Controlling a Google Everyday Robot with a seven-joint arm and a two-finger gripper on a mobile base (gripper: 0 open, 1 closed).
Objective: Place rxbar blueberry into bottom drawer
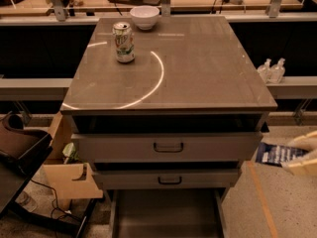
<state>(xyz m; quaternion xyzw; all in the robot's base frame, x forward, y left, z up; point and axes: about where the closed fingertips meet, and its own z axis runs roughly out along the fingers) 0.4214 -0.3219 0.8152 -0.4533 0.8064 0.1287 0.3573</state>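
Note:
The rxbar blueberry [278,154], a flat dark navy wrapper with white lettering, is held at the right edge of the camera view, level with the upper drawer front. My gripper [301,155] is shut on its right end, its cream fingers [303,166] above and below the bar. It hangs beside the cabinet's right side, off the tabletop. The bottom drawer [166,214] is pulled open at the bottom of the view, showing a dark shallow tray, down and to the left of the gripper.
A green-and-white soda can [123,42] and a white bowl [144,17] stand on the grey cabinet top [198,68]. Two drawers with dark handles [168,147] sit above the open one. A cardboard box [64,175] and a dark chair [20,148] are at left. Two bottles [271,69] stand at right.

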